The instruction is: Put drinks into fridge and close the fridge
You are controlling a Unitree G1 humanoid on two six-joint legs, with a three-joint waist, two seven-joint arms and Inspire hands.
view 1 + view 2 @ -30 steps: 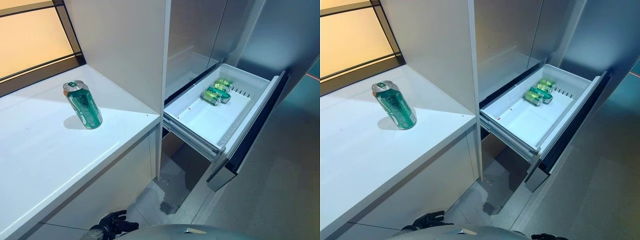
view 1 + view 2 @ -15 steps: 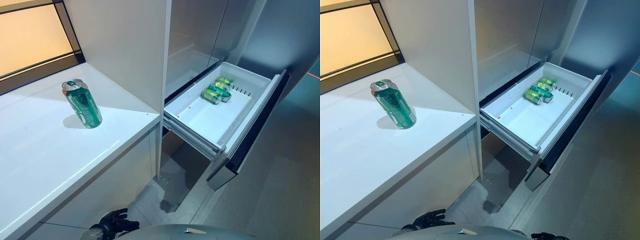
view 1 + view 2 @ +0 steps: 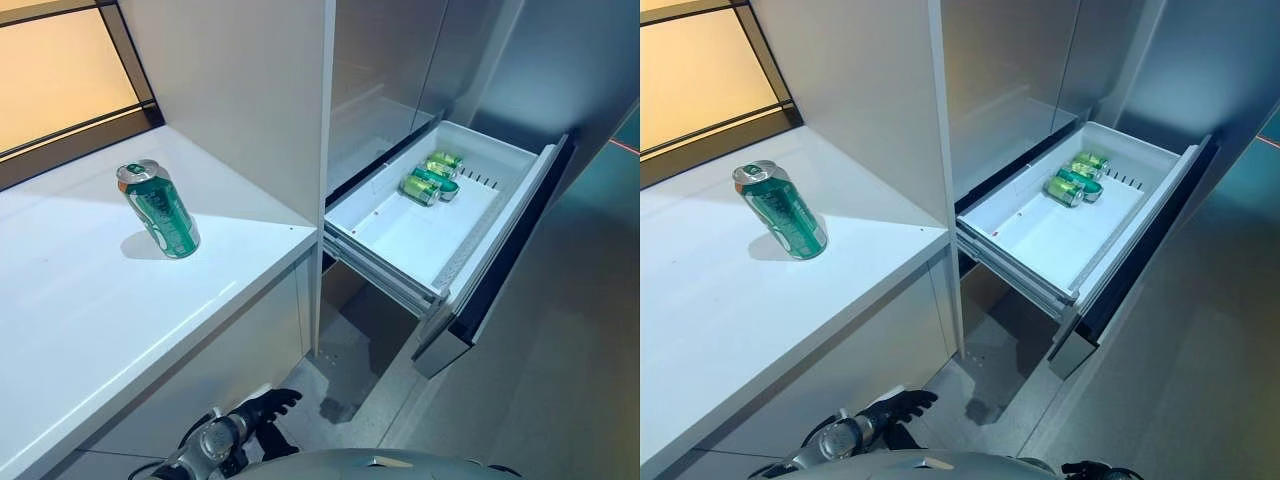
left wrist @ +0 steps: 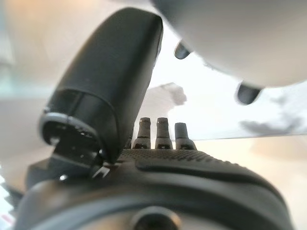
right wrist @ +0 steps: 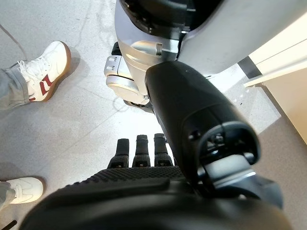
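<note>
Left eye view shows the green can (image 3: 159, 209) upright on the white counter (image 3: 90, 310), well apart from both hands. Rigid but thin-walled and slick, likely light; best gripped around its middle. The left hand (image 3: 262, 408) hangs low, fingers loosely straight; the right hand (image 5: 144, 158) likewise holds nothing. The fridge drawer (image 3: 400, 235) stands open.
</note>
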